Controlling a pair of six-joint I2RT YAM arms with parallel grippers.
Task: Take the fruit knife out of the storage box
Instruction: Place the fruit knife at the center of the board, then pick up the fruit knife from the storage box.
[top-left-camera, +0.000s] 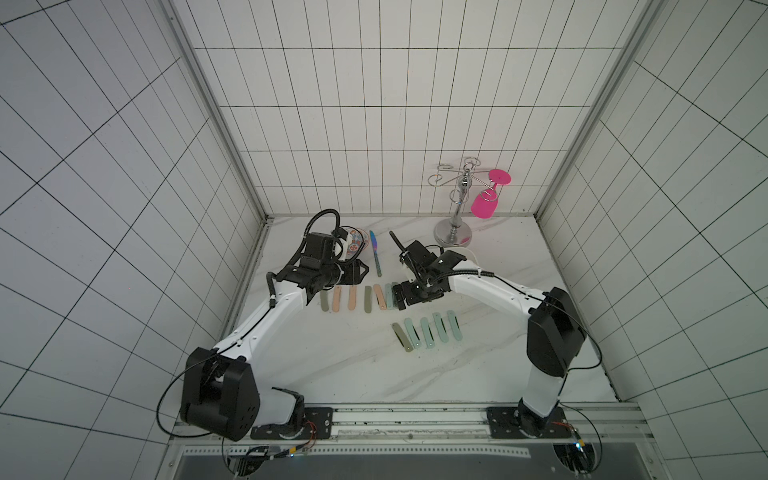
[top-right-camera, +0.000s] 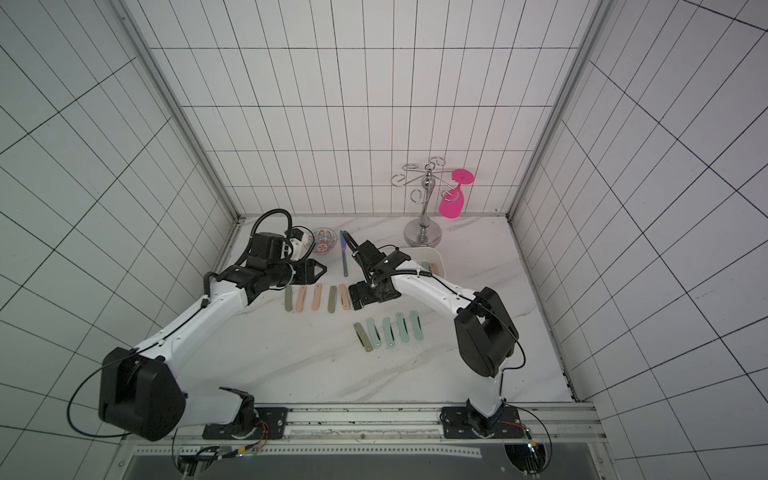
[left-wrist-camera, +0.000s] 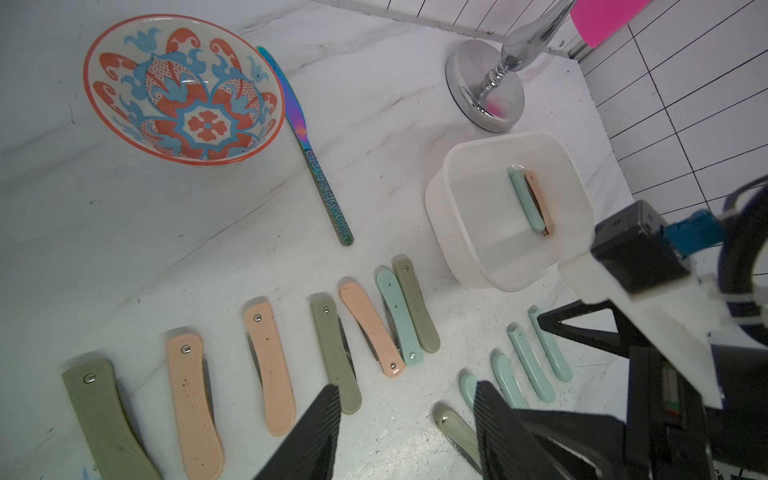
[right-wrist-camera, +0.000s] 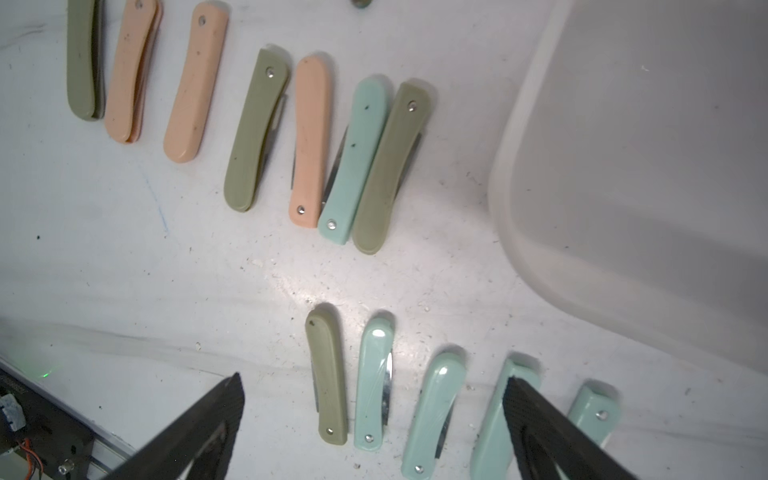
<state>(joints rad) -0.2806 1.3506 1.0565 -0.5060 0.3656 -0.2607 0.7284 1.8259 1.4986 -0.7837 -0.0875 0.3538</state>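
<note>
The white storage box (left-wrist-camera: 465, 174) stands at the back right, and its rim also shows in a top view (top-right-camera: 436, 254). Two folded fruit knives lie side by side inside it, one mint (left-wrist-camera: 527, 199) and one peach (left-wrist-camera: 541, 203). My left gripper (left-wrist-camera: 405, 388) is open and empty, low over the table left of the box. Wide open and holding nothing, my right gripper (right-wrist-camera: 372, 378) hovers over the knives laid on the table, with the box wall (right-wrist-camera: 623, 166) beside it. In both top views it sits at the right end of the back row (top-left-camera: 398, 296).
Several folded knives lie in two rows on the marble table, a back row (left-wrist-camera: 270, 365) and a front row (right-wrist-camera: 432, 411). A patterned bowl (left-wrist-camera: 183, 89) and an iridescent table knife (left-wrist-camera: 307, 141) lie at the back left. A chrome rack (top-left-camera: 455, 216) holds a pink glass (top-left-camera: 484, 205).
</note>
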